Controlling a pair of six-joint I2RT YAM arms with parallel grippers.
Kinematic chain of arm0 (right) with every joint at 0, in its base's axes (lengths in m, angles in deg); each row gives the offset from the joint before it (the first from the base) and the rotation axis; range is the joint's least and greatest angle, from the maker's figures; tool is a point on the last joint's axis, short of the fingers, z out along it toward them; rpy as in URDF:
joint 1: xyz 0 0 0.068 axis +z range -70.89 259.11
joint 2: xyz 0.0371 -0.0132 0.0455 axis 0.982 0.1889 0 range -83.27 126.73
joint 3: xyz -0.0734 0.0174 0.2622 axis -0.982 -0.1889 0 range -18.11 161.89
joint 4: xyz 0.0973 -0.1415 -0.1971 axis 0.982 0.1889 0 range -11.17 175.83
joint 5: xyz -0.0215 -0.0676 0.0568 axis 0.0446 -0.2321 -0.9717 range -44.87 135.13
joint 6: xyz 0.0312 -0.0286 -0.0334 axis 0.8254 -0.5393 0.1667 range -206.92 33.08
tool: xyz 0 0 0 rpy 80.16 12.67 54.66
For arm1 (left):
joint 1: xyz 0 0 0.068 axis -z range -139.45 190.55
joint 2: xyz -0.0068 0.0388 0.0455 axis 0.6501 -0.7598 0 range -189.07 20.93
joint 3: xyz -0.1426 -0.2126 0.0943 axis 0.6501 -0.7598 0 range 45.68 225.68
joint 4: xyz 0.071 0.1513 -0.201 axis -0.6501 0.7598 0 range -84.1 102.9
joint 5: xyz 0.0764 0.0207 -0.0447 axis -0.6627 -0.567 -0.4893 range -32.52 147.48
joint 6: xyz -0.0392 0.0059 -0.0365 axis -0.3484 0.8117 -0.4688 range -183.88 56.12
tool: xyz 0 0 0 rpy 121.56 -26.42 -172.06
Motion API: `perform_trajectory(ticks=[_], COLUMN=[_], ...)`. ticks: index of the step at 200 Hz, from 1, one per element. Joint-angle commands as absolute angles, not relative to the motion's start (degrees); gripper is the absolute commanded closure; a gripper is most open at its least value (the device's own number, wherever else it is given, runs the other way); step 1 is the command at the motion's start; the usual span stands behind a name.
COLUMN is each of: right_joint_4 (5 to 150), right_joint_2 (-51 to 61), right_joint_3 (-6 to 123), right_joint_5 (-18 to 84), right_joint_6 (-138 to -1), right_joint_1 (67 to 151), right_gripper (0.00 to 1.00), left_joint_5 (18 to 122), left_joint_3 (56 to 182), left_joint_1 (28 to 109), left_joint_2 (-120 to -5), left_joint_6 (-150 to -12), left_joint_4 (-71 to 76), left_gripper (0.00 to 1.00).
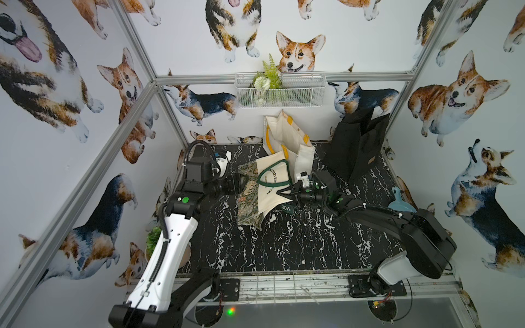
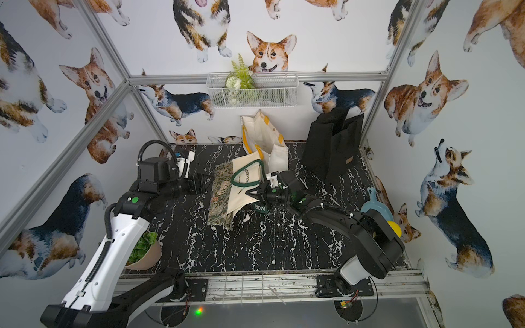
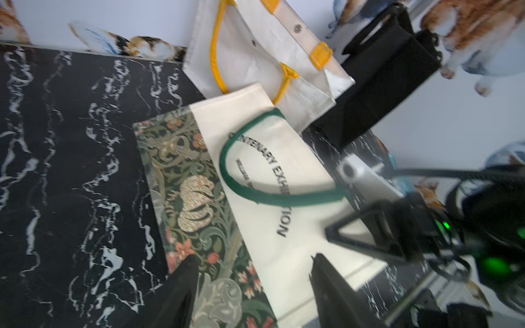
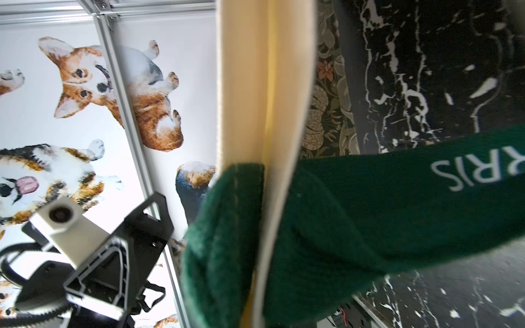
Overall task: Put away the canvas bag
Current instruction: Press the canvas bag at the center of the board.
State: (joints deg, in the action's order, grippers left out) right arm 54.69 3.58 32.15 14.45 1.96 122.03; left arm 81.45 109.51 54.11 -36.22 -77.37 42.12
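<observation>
Cream green-handled canvas bag (image 1: 271,184) lies between both claws. Right claw (image 1: 281,195) grips its right rim; left claw (image 3: 250,264) gapes over left floral end.

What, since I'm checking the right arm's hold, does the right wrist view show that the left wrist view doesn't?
Only the right wrist view: a green strap with white lettering, up close against the cream edge of the canvas bag. Only the left wrist view: the right gripper itself at the bag's edge, the bag's printed face, the looped green handle, plus the yellow-handled bag and black bag behind. Both: the floral panel, the marble table and the left gripper, fingers apart.
</observation>
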Motion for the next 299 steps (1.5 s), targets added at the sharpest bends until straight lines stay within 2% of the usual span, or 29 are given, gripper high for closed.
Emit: perform_trajectory(ticks=[1,26,53,75,96,134,166,268,299], right_joint_4=[54.35,61.92,57.56,56.82,57.73,57.91,56.97,54.46,54.77], right_joint_2=[3.74,4.56,7.0,7.54,7.27,6.47,6.38,8.01,6.56], right_joint_3=[33.52,33.68,33.73,34.77,35.58,35.66,35.09,38.23,39.44], right_joint_5=[17.5,18.57,16.92,16.91,16.78,16.06,15.68,12.95,12.32], right_joint_6=[13.44,12.14,17.28,18.51,18.54,19.23,19.57,23.97,25.3], right_joint_1=[123.36,125.3,126.71,127.58,127.89,127.89,127.89,127.1,127.1], right_gripper=[1.0,1.0,1.0,1.0,1.0,1.0,1.0,1.0,1.0], left_joint_5=[83.23,78.64,73.1,61.16,49.26,31.51,22.48,23.72,20.89], left_joint_3=[105.08,99.78,97.7,97.87,98.02,97.1,96.67,92.66,93.13], left_joint_1=[59.45,69.62,80.43,90.31,95.86,99.26,100.8,100.86,100.93], left_joint_2=[-31.94,-25.73,-26.86,-29.51,-31.5,-33.19,-33.22,-31.95,-33.73], left_joint_6=[-76.5,-77.75,-76.69,-74.37,-73.11,-73.91,-74.17,-77.03,-79.8], left_joint_4=[41.35,36.28,36.16,38.12,40.26,43.17,44.3,44.85,46.35], left_gripper=[0.32,0.24,0.24,0.26,0.29,0.29,0.29,0.32,0.34])
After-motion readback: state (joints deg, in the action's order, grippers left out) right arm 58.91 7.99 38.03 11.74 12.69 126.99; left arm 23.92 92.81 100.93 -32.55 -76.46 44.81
